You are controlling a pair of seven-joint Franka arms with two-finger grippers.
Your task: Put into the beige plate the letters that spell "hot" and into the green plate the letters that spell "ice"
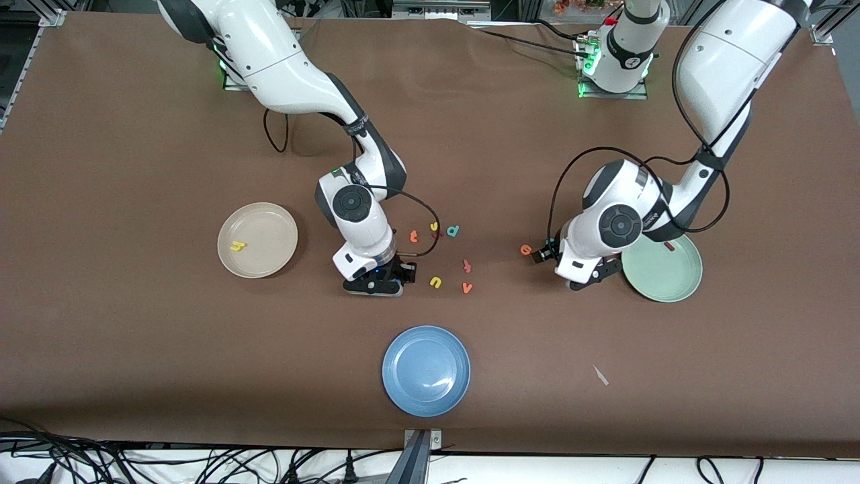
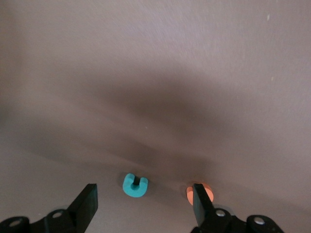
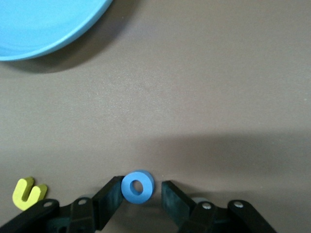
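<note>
My right gripper is low over the table beside the yellow u, straddling the blue o. One finger touches the o and a small gap shows at the other. My left gripper stands open around the teal c, touching neither side. The orange e lies just outside one finger. The beige plate holds the yellow h. The green plate holds the dark red i. The orange t lies on the table between the arms.
A blue plate sits nearest the front camera. Loose letters lie between the grippers: a teal d, an orange v, a small red letter and a yellow one. A white scrap lies toward the left arm's end.
</note>
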